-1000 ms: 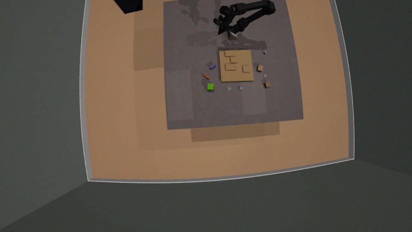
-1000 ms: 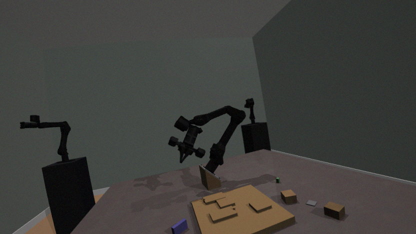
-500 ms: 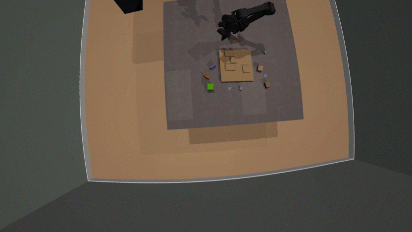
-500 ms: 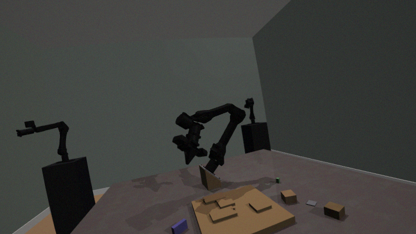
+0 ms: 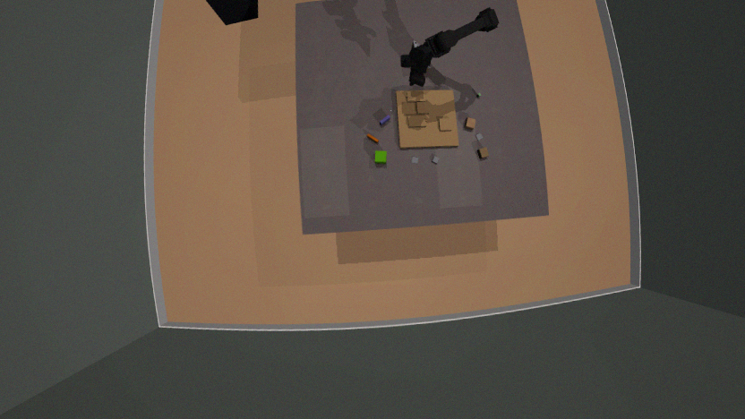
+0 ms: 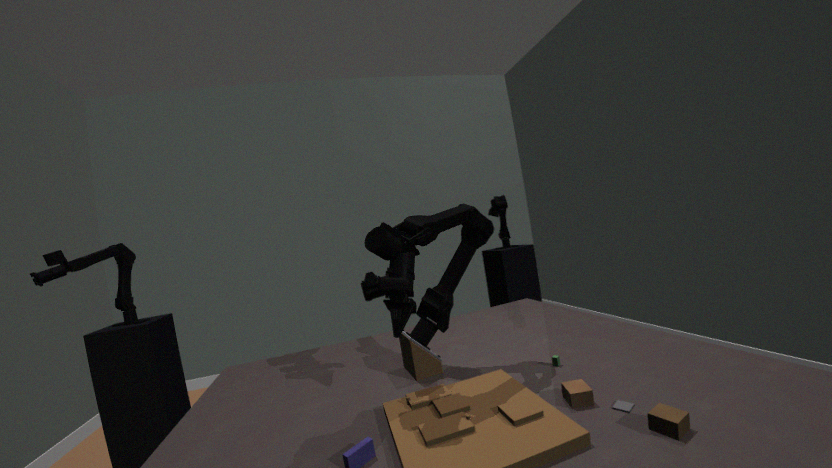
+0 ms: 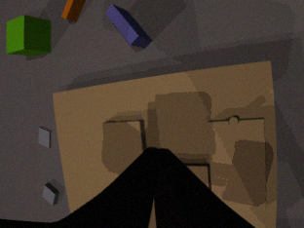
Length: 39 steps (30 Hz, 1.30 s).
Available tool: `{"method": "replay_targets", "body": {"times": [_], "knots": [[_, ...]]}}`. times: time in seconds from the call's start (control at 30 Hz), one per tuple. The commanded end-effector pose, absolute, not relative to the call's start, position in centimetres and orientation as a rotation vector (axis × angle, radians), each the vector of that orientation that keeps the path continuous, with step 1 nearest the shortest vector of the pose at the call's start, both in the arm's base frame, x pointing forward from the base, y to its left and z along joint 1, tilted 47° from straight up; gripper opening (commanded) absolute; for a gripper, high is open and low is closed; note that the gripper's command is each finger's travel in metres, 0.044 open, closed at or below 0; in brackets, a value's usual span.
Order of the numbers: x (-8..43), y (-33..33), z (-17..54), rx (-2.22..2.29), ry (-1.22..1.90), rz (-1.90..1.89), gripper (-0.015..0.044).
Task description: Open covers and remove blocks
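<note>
The tan puzzle board (image 5: 427, 141) (image 6: 512, 445) (image 7: 88, 109) lies flat. A square cover (image 5: 445, 124) (image 6: 520, 411) sits apart on one side. A wide cover (image 5: 416, 122) (image 6: 446, 431) (image 7: 122, 146), a middle cover (image 5: 423, 106) (image 6: 450, 405) and a back cover (image 5: 415, 97) (image 6: 424, 399) sit close together, partly in shadow. No open well can be made out. My gripper (image 6: 398, 334) (image 7: 156, 157) is shut and empty, raised behind the board's back edge. Its black fingers hide part of the board in the wrist view.
A green cube (image 5: 381, 157) (image 7: 29, 36), orange bar (image 5: 372, 138) and blue bar (image 5: 384, 119) (image 6: 358, 453) (image 7: 128, 26) lie left of the board. Brown blocks (image 5: 470, 123) (image 6: 577, 393) and small grey tiles lie around it. A tan wedge (image 6: 420, 360) stands behind it.
</note>
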<state>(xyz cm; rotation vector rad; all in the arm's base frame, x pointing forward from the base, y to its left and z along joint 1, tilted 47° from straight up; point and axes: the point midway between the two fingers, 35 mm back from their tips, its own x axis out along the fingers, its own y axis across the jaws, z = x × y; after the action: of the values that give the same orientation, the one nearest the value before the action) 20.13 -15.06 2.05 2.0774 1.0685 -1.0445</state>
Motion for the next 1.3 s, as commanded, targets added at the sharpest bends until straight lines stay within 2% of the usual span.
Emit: {"method": "replay_targets", "body": {"times": [0.0,0.63,1.27], "knots": [[22.0,-13.7,2.6,1.936,1.18,-0.896,0.0],[28.1,-6.6,5.2,1.305,1.48,-0.172,0.0],[31.6,3.0,7.9,0.688,1.503,0.575,0.0]]}}
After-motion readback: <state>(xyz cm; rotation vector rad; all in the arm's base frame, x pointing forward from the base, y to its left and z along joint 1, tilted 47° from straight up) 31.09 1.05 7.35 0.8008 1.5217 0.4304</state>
